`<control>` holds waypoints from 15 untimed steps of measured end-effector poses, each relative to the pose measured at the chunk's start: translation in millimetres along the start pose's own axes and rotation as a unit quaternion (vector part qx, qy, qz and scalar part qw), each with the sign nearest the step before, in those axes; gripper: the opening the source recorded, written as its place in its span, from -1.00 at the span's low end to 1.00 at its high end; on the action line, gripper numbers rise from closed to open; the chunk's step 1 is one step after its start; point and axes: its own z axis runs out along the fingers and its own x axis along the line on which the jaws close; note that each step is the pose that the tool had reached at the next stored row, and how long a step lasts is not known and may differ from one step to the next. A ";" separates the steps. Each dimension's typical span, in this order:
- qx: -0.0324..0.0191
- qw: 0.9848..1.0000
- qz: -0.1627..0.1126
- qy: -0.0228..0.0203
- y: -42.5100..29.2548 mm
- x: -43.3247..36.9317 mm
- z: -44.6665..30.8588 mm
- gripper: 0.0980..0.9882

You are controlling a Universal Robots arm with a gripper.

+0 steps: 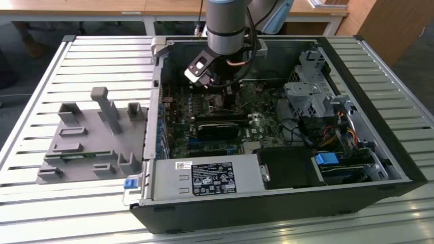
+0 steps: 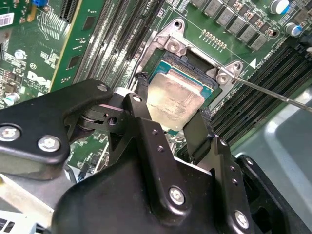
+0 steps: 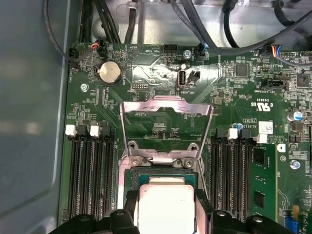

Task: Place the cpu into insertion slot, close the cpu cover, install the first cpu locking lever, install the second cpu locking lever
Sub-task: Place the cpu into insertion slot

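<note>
Gripper (image 2: 171, 100) is low inside the open black computer case (image 1: 271, 208), at its far half in the exterior view. Its black fingers (image 2: 142, 92) are clenched on two opposite edges of the small, flat, square, silvery-grey metal-topped cpu (image 2: 178, 95). The cpu sits at the square, dark-rimmed insertion slot (image 2: 192, 62) on the green motherboard (image 3: 234, 97); whether it is fully seated cannot be told. The thin silvery windowed cpu cover (image 3: 141, 104) is swung up off the slot.

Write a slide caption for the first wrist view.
Gripper grips the cpu at the insertion slot, with the cpu cover open.
</note>
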 end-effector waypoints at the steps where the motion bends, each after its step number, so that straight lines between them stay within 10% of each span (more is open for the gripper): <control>1: 0.000 1.000 0.000 0.000 -0.1 0.5 0.6 0.00; 15: 0.000 1.000 0.002 0.000 -0.6 2.0 7.9 0.00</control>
